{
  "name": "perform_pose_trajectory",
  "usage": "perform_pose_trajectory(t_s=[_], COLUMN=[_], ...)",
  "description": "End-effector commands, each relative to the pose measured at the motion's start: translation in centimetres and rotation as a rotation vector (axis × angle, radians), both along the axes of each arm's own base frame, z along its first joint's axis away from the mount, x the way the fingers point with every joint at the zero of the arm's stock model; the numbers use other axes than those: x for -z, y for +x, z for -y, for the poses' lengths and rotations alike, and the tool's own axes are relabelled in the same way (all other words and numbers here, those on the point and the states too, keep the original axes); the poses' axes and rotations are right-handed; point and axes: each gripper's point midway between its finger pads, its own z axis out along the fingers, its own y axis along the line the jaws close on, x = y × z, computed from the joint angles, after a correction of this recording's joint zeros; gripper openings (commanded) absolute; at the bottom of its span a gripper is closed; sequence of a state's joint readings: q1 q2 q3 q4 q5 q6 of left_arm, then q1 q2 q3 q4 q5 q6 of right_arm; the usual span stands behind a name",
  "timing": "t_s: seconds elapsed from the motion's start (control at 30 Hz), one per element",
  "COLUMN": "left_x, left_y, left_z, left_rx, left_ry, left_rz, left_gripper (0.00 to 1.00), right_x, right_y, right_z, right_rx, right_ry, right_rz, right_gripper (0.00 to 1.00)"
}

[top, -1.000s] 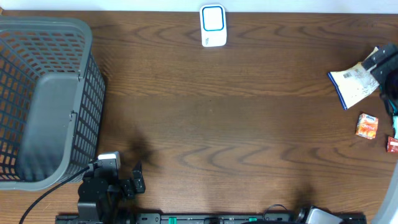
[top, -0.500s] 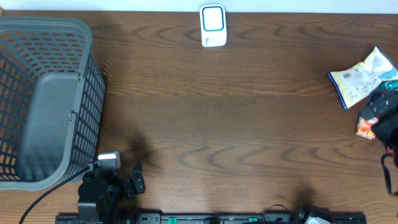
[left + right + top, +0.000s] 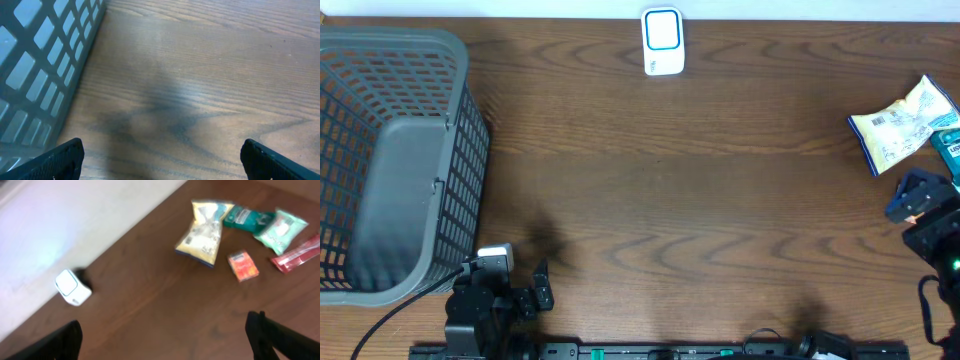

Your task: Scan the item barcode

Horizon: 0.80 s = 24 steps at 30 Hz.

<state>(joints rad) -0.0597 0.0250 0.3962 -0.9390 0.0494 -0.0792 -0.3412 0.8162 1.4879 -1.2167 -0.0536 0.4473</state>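
Several packaged items lie at the table's right edge: a yellow snack bag (image 3: 900,128) (image 3: 205,232) with a printed label facing up, a teal pack (image 3: 245,216), a green pack (image 3: 280,227), a small orange box (image 3: 243,265) and a red packet (image 3: 300,255). The white and blue scanner (image 3: 662,40) (image 3: 73,287) stands at the far edge, centre. My right gripper (image 3: 918,196) (image 3: 170,340) hovers open and empty, nearer the front than the items. My left gripper (image 3: 542,283) (image 3: 162,160) rests open over bare wood at the front left.
A large grey mesh basket (image 3: 390,150) (image 3: 45,65) fills the left side, its wall close to my left gripper. A black rail (image 3: 660,350) runs along the front edge. The dark wood table (image 3: 670,200) spans the middle.
My right arm has pulled back from over the snack bag toward the front edge, uncovering the bag and now hiding the orange box from overhead. The left arm is still.
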Motion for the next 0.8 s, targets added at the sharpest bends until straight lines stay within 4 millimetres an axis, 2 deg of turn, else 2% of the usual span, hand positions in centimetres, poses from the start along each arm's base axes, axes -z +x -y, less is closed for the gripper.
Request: perform_pose_trajectory(t_s=[0.0,0.2,0.47,0.63,0.77], left_x=[0.1,0.1,0.1,0.1,0.1], left_y=[0.0,0.0,0.0,0.0,0.0], left_z=[-0.2,-0.2,-0.2,-0.2,-0.2], left_rx=[-0.014,-0.014,-0.014,-0.014,-0.014], left_ry=[-0.003,-0.003,-0.003,-0.003,-0.003], left_rz=[-0.004,-0.004,-0.004,-0.004,-0.004], left_gripper=[1.00,1.00,1.00,1.00,1.00], right_x=[1.4,3.7,7.0,8.6,11.0], right_y=[0.6,2.4,3.1,3.5,3.8], right_z=[-1.7,-4.5,-7.0,-7.0,-6.4], right_rx=[-0.100,-0.245,-0.350,-0.346,-0.308], right_ry=[-0.025,-0.089,-0.121,-0.143,-0.154], right_rz=[0.069,0.311,0.564,0.680,0.698], right_gripper=[0.99,0.99,0.99,0.99,0.99])
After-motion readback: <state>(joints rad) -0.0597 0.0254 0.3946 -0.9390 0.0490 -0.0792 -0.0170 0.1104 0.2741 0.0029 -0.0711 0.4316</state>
